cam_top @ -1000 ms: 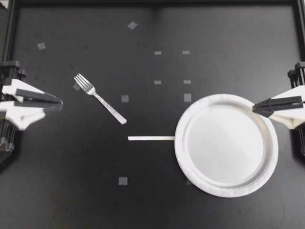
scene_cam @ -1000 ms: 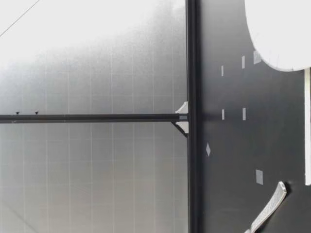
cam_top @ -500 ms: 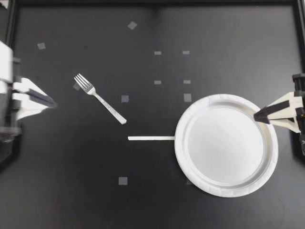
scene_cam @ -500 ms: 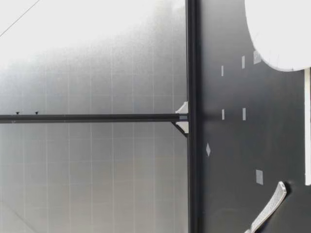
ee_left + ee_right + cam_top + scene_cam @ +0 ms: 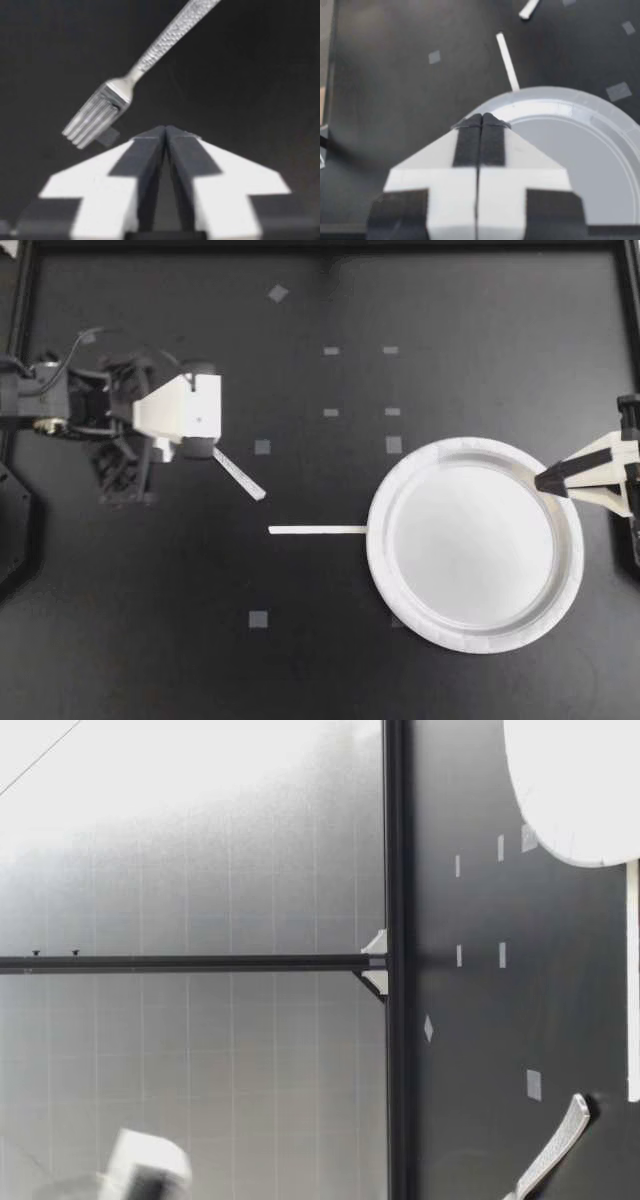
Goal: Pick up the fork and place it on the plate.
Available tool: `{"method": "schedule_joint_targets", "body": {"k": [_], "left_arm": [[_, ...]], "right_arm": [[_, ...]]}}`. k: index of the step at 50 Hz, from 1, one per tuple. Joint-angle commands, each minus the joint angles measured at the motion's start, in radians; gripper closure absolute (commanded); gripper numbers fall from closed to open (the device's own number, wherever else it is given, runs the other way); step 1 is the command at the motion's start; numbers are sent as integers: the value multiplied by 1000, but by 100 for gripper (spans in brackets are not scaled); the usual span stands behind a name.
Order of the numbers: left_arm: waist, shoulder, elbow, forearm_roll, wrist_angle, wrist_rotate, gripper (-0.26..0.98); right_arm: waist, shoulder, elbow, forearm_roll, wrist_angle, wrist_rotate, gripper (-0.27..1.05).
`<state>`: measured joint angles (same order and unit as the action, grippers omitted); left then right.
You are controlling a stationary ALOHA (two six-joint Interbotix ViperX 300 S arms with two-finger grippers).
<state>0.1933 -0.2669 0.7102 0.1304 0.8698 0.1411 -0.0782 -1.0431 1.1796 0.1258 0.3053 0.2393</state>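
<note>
On the table (image 5: 450, 320), fork (image 5: 240, 475): lying flat, well apart from the plate (image 5: 475, 640), off its left side. The handle end points toward the plate, and the tines are hidden in the top view under the left gripper (image 5: 185, 430).
Left gripper: above the fork's head, far from the plate. Its jaws are slightly parted and hold nothing, with the tips just short of the tines in the wrist view.
Step in hand: approach to the fork, no grasp yet.
Next move: I judge the jaws must part wider, straddle the neck or handle, descend, then close.
White strip (image 5: 318, 530): between fork and plate, touching the plate's rim.
Right gripper (image 5: 548, 480): over the plate's right-hand rim, jaws closed, empty.
</note>
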Motion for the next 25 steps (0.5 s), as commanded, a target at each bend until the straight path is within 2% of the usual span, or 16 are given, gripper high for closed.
{"method": "schedule_joint_targets", "body": {"k": [1, 4, 5, 12, 18, 25], "left_arm": [[3, 9, -51, 2, 124, 127, 18], [3, 29, -49, 6, 141, 179, 0], [3, 32, -44, 11, 138, 190, -3], [3, 51, -5, 86, 69, 322, 5], [3, 55, 18, 92, -64, 433, 5], [18, 98, 72, 92, -225, 468, 6]], "right_arm": [[-6, 0, -5, -3, -18, -3, 81], [-6, 0, 3, -3, -23, -3, 81], [-6, -2, 6, -3, -25, -3, 81], [-6, -5, 18, -5, -49, -3, 81], [-6, -17, 25, -3, -75, 0, 81], [-5, -38, 26, -2, -75, 3, 81]]}}
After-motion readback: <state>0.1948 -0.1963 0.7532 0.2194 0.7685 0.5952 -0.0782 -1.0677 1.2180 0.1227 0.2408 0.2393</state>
